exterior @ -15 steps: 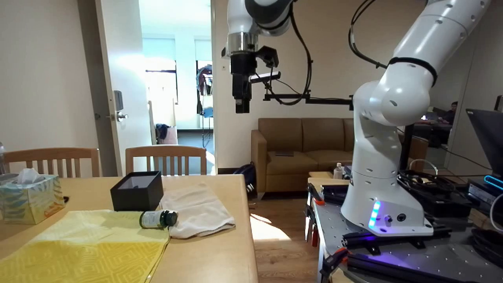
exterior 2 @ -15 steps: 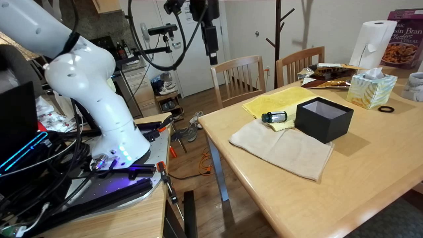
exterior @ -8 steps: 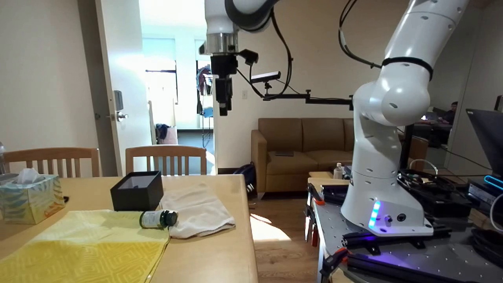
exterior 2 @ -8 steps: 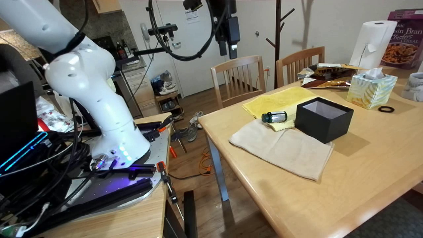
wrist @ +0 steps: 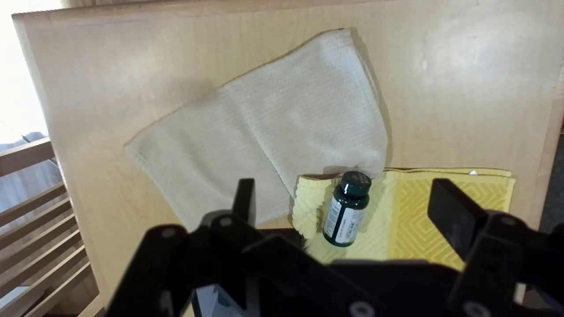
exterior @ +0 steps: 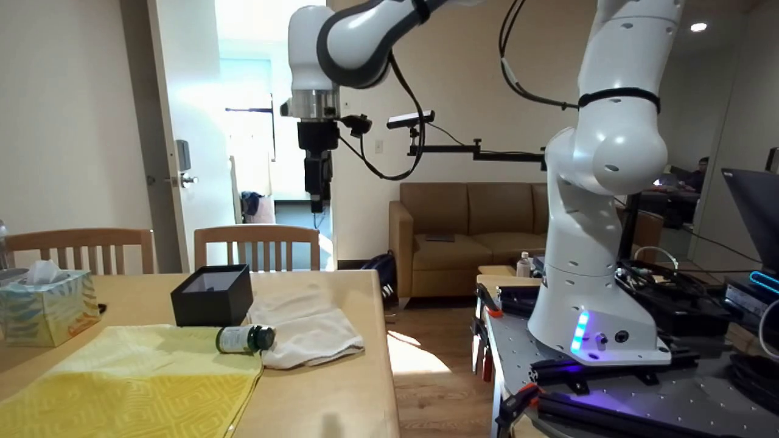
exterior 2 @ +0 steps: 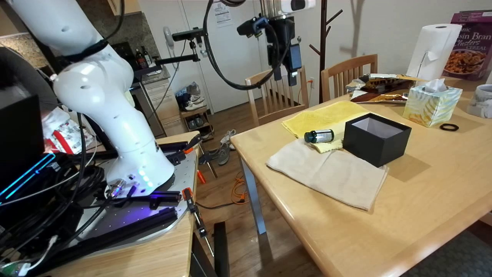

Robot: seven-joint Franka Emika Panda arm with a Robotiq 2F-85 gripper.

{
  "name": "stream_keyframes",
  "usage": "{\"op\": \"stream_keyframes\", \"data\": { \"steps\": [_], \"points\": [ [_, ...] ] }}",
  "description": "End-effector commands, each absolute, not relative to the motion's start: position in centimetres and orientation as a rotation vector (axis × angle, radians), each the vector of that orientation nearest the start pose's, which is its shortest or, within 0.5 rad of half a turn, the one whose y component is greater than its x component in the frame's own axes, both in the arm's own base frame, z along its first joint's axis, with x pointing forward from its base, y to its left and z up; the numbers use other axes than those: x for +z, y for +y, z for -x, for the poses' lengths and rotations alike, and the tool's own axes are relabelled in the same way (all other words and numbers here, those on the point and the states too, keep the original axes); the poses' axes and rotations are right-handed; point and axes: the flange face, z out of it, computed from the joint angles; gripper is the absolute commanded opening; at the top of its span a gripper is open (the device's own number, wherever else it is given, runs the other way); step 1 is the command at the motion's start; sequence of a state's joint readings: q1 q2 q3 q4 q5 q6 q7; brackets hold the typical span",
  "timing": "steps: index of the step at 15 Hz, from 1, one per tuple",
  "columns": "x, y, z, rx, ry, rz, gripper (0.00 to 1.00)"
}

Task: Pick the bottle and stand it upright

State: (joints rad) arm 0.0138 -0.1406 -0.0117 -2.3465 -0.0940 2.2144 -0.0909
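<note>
A small dark green bottle with a white label and dark cap lies on its side on a folded yellow cloth. It shows in both exterior views (exterior: 237,339) (exterior 2: 322,136) and in the wrist view (wrist: 347,215), where its cap points to the top. My gripper (exterior: 317,207) is in the air above the table, well above the bottle and apart from it. In an exterior view its two fingertips (exterior 2: 285,77) show apart. In the wrist view my gripper (wrist: 345,200) is open and empty, with the bottle seen between the fingers.
An open black box (exterior 2: 374,144) stands close beside the bottle. A beige cloth (wrist: 273,132) lies at the cap's side. The yellow cloth (exterior: 140,389) lies under the bottle. A tissue box (exterior: 52,310) and a paper towel roll (exterior 2: 434,54) stand farther off. Chairs (exterior: 258,234) line the table.
My gripper has moved left and then down over the table in an exterior view. Its fingers now show apart; a second ago they looked like one block. The bottle has not moved.
</note>
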Motion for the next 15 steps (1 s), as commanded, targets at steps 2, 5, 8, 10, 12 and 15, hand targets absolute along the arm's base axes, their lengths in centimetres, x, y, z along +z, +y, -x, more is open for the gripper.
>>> {"op": "stream_keyframes", "data": {
  "steps": [2, 5, 8, 10, 12, 15],
  "points": [
    [34.0, 1.7, -51.6, -0.006, -0.254, 3.155, 1.0],
    [30.8, 4.9, -54.0, -0.069, -0.178, 3.072, 1.0],
    [26.6, 8.2, -56.0, -0.056, -0.139, 3.03, 1.0],
    [27.5, 7.8, -54.8, -0.037, -0.168, 3.044, 1.0],
    [25.4, 8.9, -55.7, 0.001, -0.154, 3.034, 1.0],
    [25.0, 8.9, -56.2, 0.003, -0.147, 3.032, 1.0]
  ]
}}
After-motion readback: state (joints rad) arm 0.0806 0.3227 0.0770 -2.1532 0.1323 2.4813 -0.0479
